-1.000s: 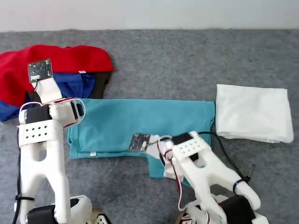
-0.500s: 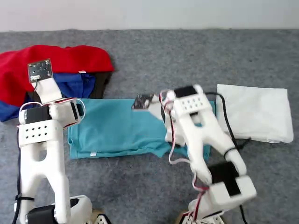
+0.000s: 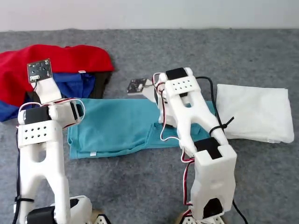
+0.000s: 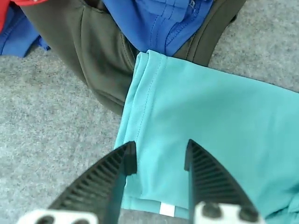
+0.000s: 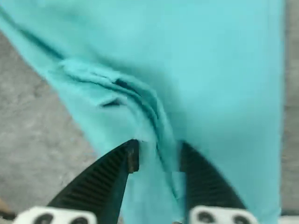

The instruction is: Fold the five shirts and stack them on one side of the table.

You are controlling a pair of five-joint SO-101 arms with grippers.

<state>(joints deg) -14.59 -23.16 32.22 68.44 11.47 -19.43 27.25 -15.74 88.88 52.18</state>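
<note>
A teal shirt (image 3: 112, 126) lies spread across the middle of the table, its near-right part doubled over into a loose fold. The right arm (image 3: 187, 107) stretches over it toward its far edge. In the right wrist view my right gripper (image 5: 159, 151) stands low over the teal shirt (image 5: 210, 70), fingers apart, with a raised ridge of cloth running between them. My left gripper (image 4: 159, 156) hangs open above the teal shirt's (image 4: 210, 116) left end, holding nothing. A folded white shirt (image 3: 252, 112) lies at the right.
At the far left a red shirt (image 3: 60, 58), a blue shirt (image 3: 74, 84) and a dark shirt (image 3: 100, 84) lie in a heap, touching the teal shirt's corner. The left arm (image 3: 39, 130) stands at the near left. Grey table shows along the far side and near edge.
The right arm swung from the shirt's near edge to its far edge, carrying the near-right flap over the body. The left arm stayed still.
</note>
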